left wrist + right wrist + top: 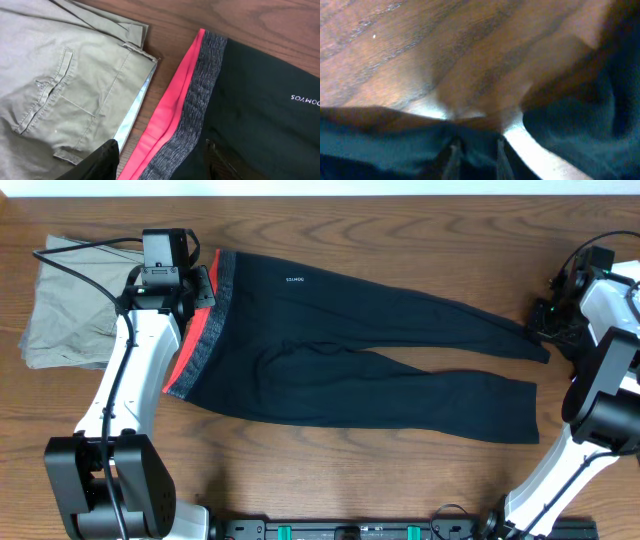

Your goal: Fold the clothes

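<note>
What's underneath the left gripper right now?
The waistband of the leggings lies beneath the left gripper. From overhead the gripper covers part of its red edge.

- The overhead view was bright and even, with only soft shadows beside the arms on the table (400, 480).
- The left wrist view was sharp (the logo (305, 98) read clearly).
- The right wrist view was blurred, with pale glare on the wood and the leggings (370, 145) dark and out of focus.

Khaki trousers (62, 310) crowd the leggings (350, 350) at the waistband (203, 325); bare table (400, 490) flanks both long sides.
</note>
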